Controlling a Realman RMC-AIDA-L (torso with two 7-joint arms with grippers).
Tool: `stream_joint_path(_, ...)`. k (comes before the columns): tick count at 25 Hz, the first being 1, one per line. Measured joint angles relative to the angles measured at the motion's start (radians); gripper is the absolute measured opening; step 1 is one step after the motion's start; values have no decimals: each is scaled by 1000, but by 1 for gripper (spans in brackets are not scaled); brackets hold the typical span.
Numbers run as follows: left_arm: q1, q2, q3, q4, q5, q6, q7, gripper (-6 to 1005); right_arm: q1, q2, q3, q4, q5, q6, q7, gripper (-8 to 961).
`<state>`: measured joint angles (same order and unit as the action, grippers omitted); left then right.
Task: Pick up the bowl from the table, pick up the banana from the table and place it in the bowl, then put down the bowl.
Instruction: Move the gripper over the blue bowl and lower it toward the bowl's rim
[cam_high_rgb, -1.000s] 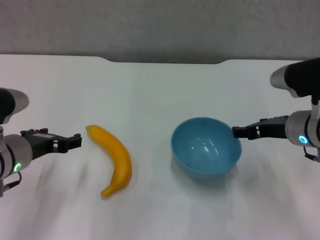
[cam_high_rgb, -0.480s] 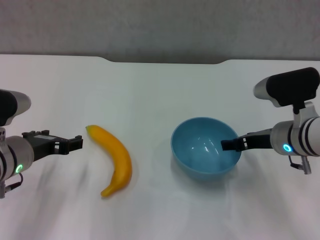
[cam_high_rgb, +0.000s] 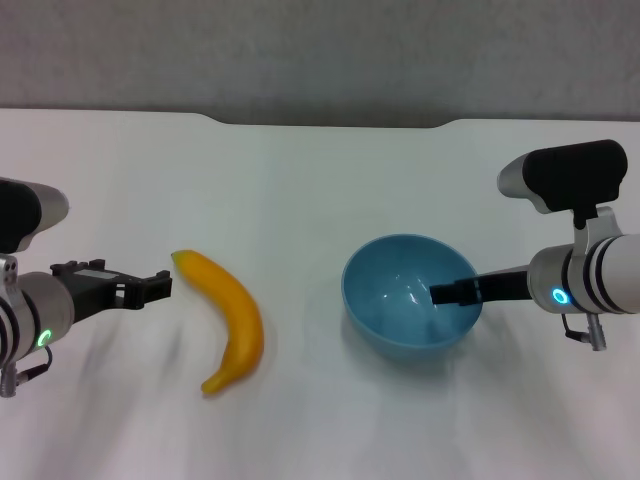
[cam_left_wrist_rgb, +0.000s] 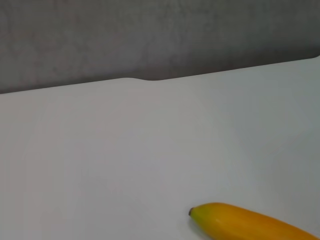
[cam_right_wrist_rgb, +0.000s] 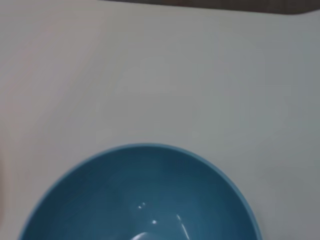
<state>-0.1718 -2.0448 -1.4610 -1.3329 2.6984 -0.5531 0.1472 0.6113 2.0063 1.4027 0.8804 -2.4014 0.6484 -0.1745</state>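
Note:
The light-blue bowl (cam_high_rgb: 398, 318) stands upright on the white table (cam_high_rgb: 320, 180), right of centre. It also shows low in the right wrist view (cam_right_wrist_rgb: 100, 200). My right gripper (cam_high_rgb: 450, 293) is open and reaches over the bowl's right rim, with one finger (cam_high_rgb: 455, 292) inside the bowl; the other finger is hidden. The yellow-orange banana (cam_high_rgb: 232, 318) lies on the table left of centre, greenish tip toward the far left. My left gripper (cam_high_rgb: 155, 286) is open, just left of that tip and apart from it. The tip shows in the left wrist view (cam_left_wrist_rgb: 240, 222).
The table's far edge has a shallow notch (cam_high_rgb: 330, 124) against a grey wall. Bare white tabletop lies between the banana and the bowl and in front of both.
My right gripper has moved left, from just outside the bowl's right rim to over the rim with a finger inside. My left gripper has crept right toward the banana's tip.

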Motion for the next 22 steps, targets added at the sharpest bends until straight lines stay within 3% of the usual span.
stream_joint_path(22, 0, 0, 5, -4, -4, 2, 0, 907, 185, -4, 109, -218, 15, 82, -30, 848)
